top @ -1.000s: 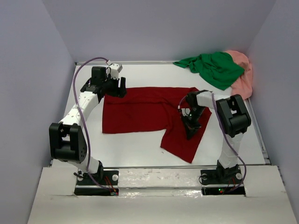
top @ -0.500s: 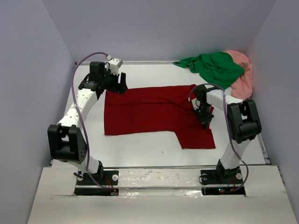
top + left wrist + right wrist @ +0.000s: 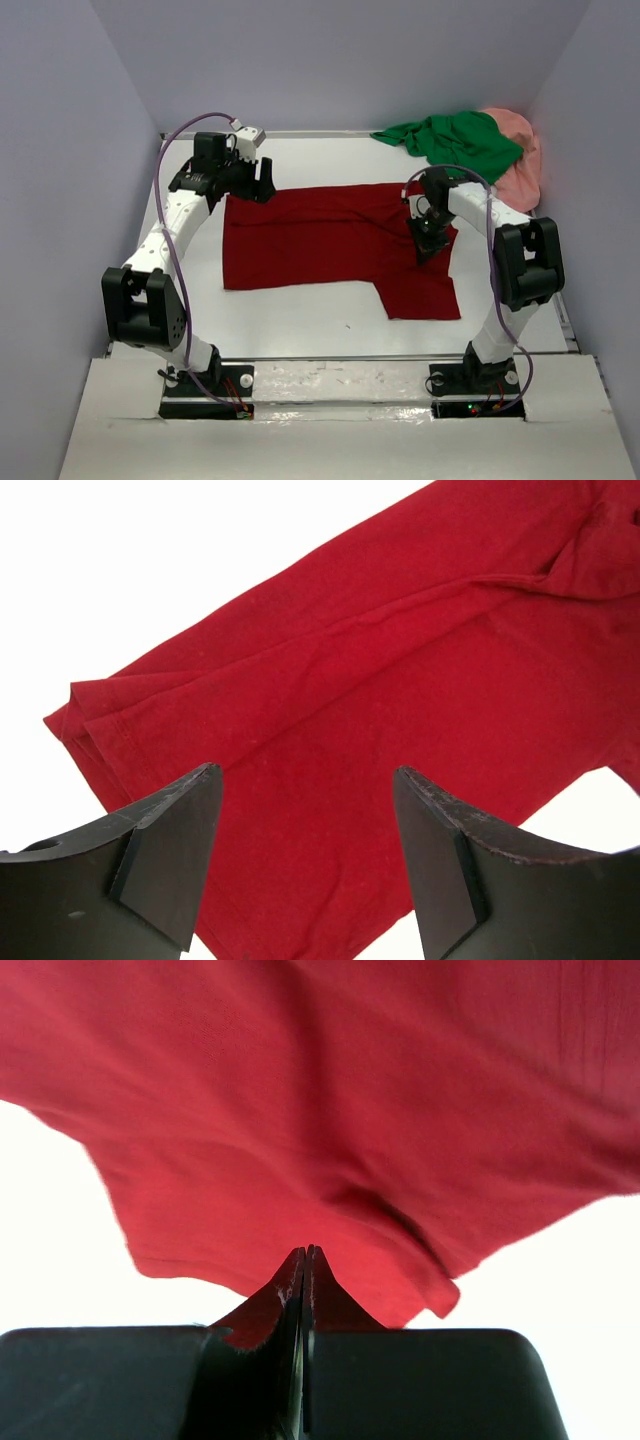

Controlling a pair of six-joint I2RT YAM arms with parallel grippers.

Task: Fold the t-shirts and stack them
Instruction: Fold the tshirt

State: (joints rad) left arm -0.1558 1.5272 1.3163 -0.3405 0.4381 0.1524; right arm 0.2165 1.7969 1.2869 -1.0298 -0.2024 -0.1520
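The right gripper (image 3: 426, 248), clamped on the red shirt (image 3: 320, 240), has swung its skewed right end square on the surface (image 3: 300, 325). The left gripper (image 3: 258, 186) hovers open over the far-left corner. The shirt looks nearly ready for folding.

White worktop (image 3: 300, 320), with the dark red t-shirt (image 3: 320, 240) spread mostly flat across the middle. The far right corner has the green t-shirt (image 3: 460, 145) bunched up, partly over the crumpled salmon pink t-shirt (image 3: 522, 172).
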